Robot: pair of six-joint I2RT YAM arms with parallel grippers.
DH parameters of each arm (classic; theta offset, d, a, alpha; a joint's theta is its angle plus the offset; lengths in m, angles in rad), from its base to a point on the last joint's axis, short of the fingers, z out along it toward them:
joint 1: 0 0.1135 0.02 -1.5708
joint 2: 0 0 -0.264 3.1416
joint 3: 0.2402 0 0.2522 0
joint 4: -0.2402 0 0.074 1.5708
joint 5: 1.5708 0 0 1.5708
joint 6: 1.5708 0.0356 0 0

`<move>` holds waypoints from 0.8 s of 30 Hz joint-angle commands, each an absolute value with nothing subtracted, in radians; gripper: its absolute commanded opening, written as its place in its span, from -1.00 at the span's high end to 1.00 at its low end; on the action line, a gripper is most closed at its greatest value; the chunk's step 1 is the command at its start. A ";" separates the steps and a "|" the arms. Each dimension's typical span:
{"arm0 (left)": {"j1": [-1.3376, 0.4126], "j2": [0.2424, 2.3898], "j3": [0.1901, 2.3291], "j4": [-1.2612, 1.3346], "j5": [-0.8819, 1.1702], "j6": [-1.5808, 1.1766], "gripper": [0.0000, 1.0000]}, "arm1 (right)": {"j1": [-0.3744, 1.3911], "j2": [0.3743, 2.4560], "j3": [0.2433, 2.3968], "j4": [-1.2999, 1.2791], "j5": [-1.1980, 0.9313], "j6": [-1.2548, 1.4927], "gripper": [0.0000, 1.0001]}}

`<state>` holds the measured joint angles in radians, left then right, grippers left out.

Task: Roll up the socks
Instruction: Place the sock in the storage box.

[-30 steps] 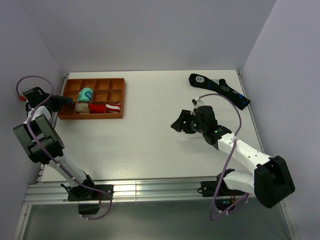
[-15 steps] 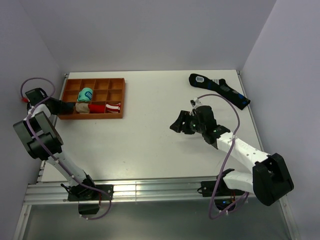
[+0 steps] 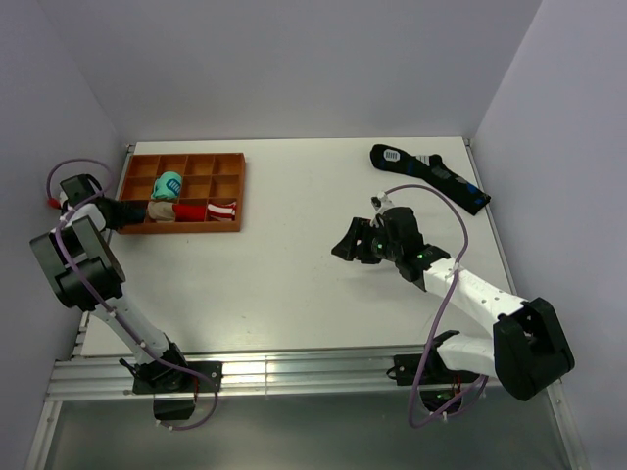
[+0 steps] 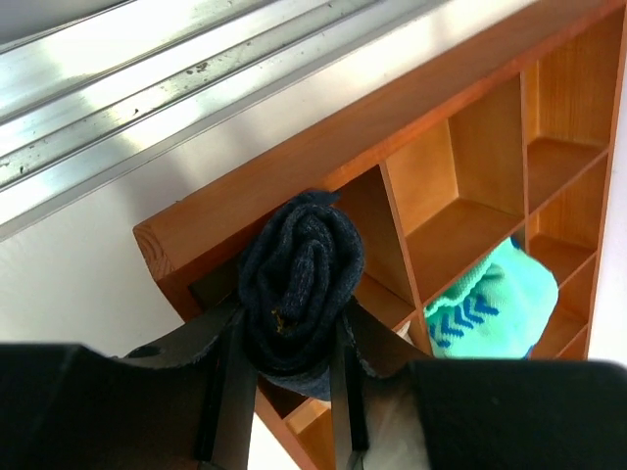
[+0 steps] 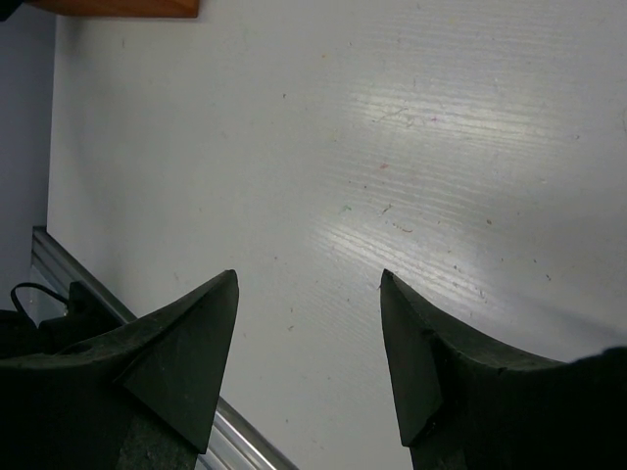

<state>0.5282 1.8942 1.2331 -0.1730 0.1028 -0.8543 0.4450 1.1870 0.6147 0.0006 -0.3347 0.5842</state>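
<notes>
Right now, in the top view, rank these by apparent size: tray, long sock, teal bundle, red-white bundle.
1. Tray, clearly largest.
2. Long sock.
3. Red-white bundle and teal bundle: one longer, one rounder, too alike to rank.

Lower end of socks [image 4: 299,250] hidden between left tool [image 4: 291,315] fingers; teal bundle [image 4: 482,299] part-masked by tool body; tray [image 4: 294,168] cropped at frame edge.

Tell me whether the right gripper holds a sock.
No, the right gripper hangs over the table, its jaws open with nothing between them.
</notes>
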 commanded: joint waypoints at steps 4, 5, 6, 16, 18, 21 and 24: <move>0.520 1.875 1.206 -0.225 -0.119 -0.986 0.99 | 0.440 1.190 0.618 0.035 -0.347 0.565 -0.34; 0.512 1.876 1.207 -0.229 -0.135 -0.998 0.99 | 0.440 1.193 0.618 0.037 -0.347 0.565 -0.34; 0.506 1.881 1.209 -0.236 -0.150 -1.006 0.99 | 0.439 1.193 0.618 0.037 -0.348 0.565 -0.34; 0.462 1.908 1.232 -0.305 -0.302 -1.075 0.99 | 0.440 1.201 0.618 0.034 -0.359 0.563 -0.34; 0.460 1.920 1.242 -0.321 -0.317 -1.069 0.99 | 0.440 1.206 0.618 0.035 -0.364 0.563 -0.34; 0.459 1.933 1.267 -0.344 -0.325 -1.052 0.90 | 0.440 1.204 0.618 0.037 -0.368 0.561 -0.34; 0.459 1.913 1.256 -0.318 -0.310 -1.028 0.59 | 0.440 1.203 0.618 0.035 -0.367 0.560 -0.34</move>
